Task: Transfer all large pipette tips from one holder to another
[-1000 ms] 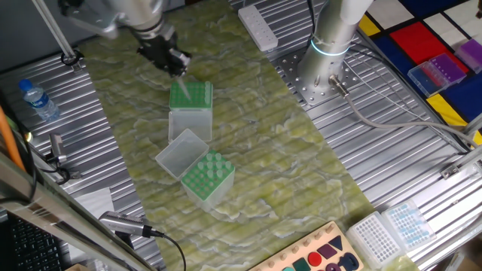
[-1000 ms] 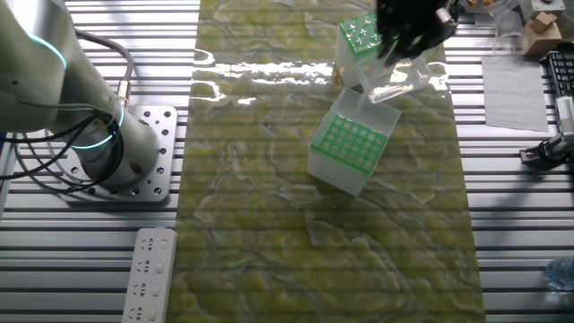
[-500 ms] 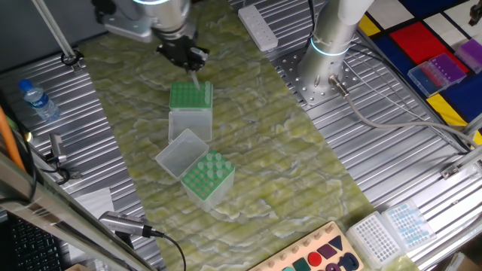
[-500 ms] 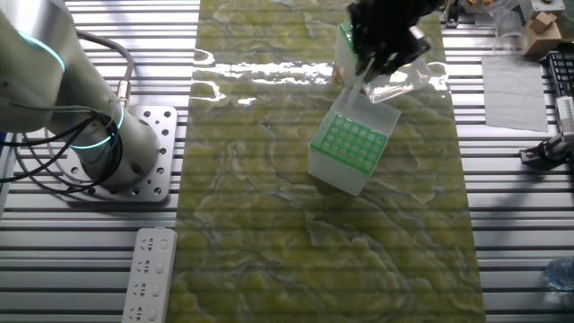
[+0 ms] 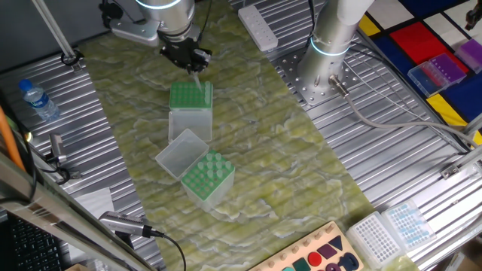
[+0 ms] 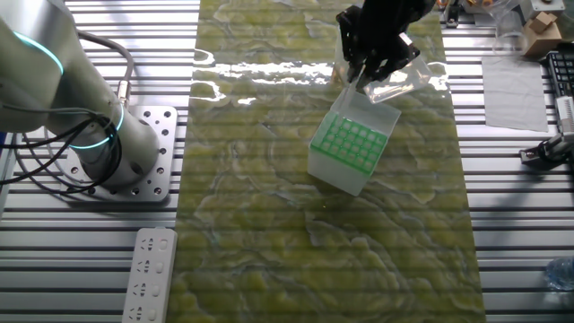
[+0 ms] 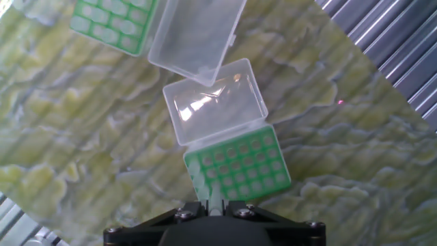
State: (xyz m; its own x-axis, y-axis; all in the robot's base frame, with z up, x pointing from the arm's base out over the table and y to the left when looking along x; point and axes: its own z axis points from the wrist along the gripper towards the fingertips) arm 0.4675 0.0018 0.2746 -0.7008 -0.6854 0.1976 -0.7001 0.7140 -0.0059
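Note:
My gripper is shut on one large pipette tip, a pale cone pointing down over the far edge of a green holder whose holes look mostly empty. In the other fixed view the gripper hangs above that holder, with the tip just over its back rim. The hand view shows the tip between the jaws of the gripper, above the holder's near-left holes. A second green holder carries several whitish tips and also shows at top left in the hand view.
Each holder's clear lid lies open: one in front of the mostly empty holder, the other beside the filled one. A white power strip and the arm's base stand beyond the green mat. A water bottle lies at the left.
The gripper, holding the tip throughout, has moved sideways from beside the mostly empty holder to above its far edge, slowing over the last half second.

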